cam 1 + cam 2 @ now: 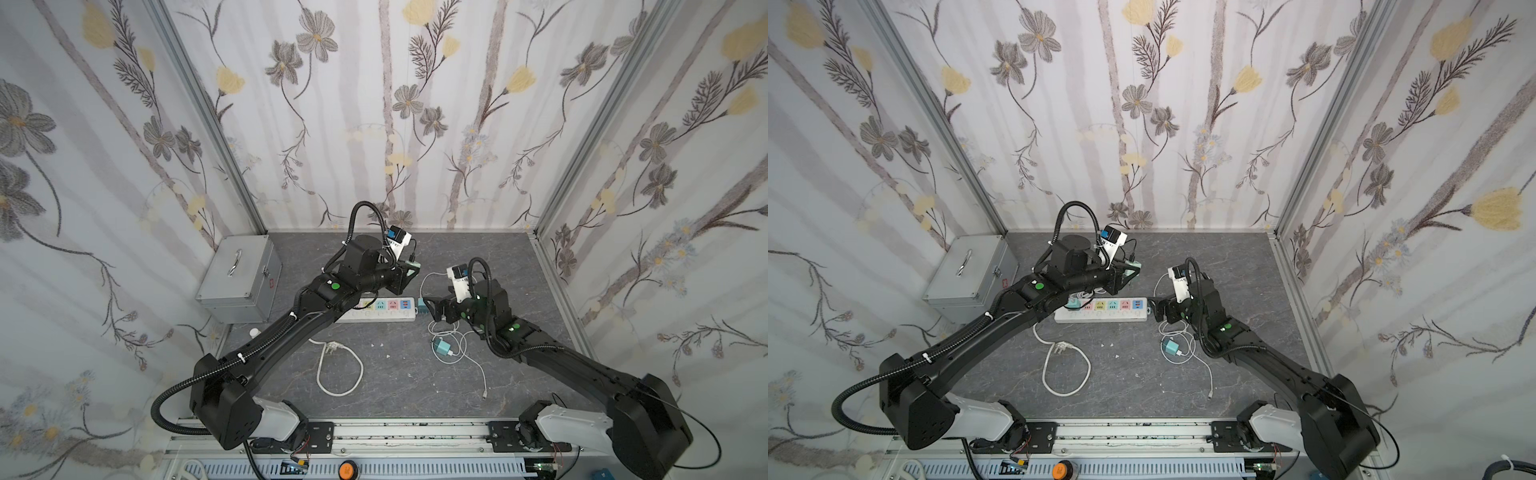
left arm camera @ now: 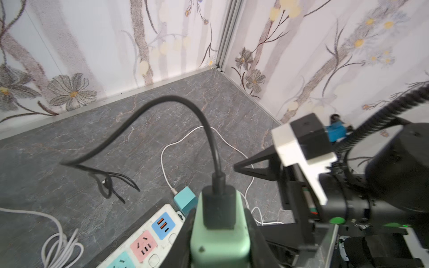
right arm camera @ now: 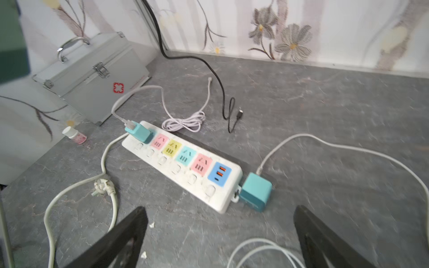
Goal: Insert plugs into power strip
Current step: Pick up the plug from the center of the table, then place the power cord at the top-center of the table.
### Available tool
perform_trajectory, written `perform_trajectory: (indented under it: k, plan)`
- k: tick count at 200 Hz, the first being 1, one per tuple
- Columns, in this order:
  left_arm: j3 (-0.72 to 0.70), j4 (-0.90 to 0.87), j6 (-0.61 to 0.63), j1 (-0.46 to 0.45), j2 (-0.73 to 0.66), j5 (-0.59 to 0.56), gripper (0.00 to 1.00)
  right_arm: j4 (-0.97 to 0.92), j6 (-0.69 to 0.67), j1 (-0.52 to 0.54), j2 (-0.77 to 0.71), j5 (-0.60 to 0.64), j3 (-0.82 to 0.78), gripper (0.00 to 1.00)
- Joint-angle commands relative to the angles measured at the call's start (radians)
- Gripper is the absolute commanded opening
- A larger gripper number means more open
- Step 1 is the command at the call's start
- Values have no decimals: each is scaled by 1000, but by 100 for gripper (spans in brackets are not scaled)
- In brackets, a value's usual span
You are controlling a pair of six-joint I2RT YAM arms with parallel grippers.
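Left end effector (image 1: 409, 270) grips a mint plug (image 2: 220, 241), black cable (image 2: 162, 102) trailing; right end effector (image 3: 219, 210) gapes wide near a teal plug (image 3: 255, 192) at the strip (image 3: 222, 201) end

Top views: high, from front edge, looking down over whole table (image 1: 498, 257). Wrist views: low, close; both share power strip (image 3: 178, 172).

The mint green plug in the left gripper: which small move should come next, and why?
Probably move the left gripper so the mint green plug comes above the pink socket beside the blue USB block. The plug is gripped but held clear of the power strip, and that socket is empty.
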Motion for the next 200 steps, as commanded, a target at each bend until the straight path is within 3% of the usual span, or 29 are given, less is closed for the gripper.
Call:
perform_trajectory:
  k: [1, 64, 73, 84, 101, 119, 144, 200]
  plan:
    - [19, 16, -41, 7, -21, 70, 0, 138, -96, -15, 188, -204, 156, 96]
    - [-17, 27, -47, 40, -81, 80, 0, 204, -34, -50, 590, -409, 505, 89]
    - [-23, 38, -53, 45, -84, 94, 0, 196, -18, -50, 621, -394, 539, 86]
    - [-31, 51, -59, 51, -88, 113, 0, 167, 7, -54, 652, -335, 589, 74]
    - [-39, 62, -63, 58, -87, 118, 0, 113, 38, -62, 687, -208, 682, 66]
    - [-51, 63, -70, 66, -87, 108, 0, 55, 97, -86, 721, -148, 799, 65]
    - [-81, 79, -72, 78, -73, 90, 0, 27, 186, -120, 786, -169, 957, 65]
    - [-32, 84, -81, 145, 114, 61, 0, -134, 199, -131, 1011, -133, 1354, 67]
